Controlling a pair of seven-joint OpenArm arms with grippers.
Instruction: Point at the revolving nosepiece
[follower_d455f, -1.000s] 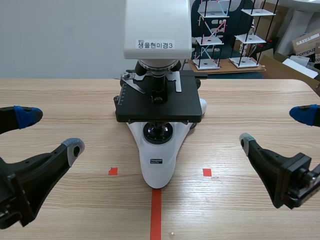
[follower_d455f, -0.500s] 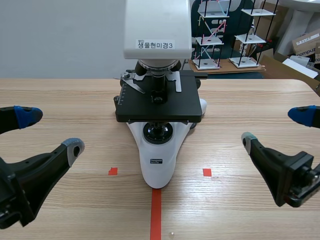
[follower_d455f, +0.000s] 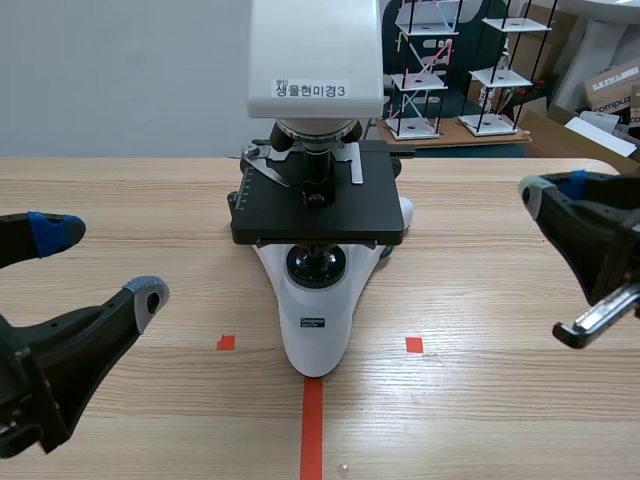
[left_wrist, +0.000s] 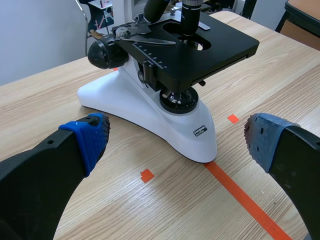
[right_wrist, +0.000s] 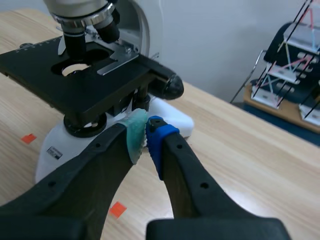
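- One microscope (follower_d455f: 318, 215).
- One nosepiece (follower_d455f: 316, 131).
- Two grippers: the left gripper (follower_d455f: 100, 262) and the right gripper (follower_d455f: 555, 186).
- One table (follower_d455f: 500, 400).
- Two racks (follower_d455f: 418, 70) (follower_d455f: 500, 70) behind the table.
- Two red squares (follower_d455f: 226, 343) (follower_d455f: 414, 344) and one red line (follower_d455f: 312, 430).

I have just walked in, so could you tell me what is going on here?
A two-armed robot faces a black and white microscope on a wooden table. The right gripper, shut on nothing, is held up at the microscope's side, apart from it. The left gripper hangs open at the other side. Nothing touches the revolving nosepiece yet.
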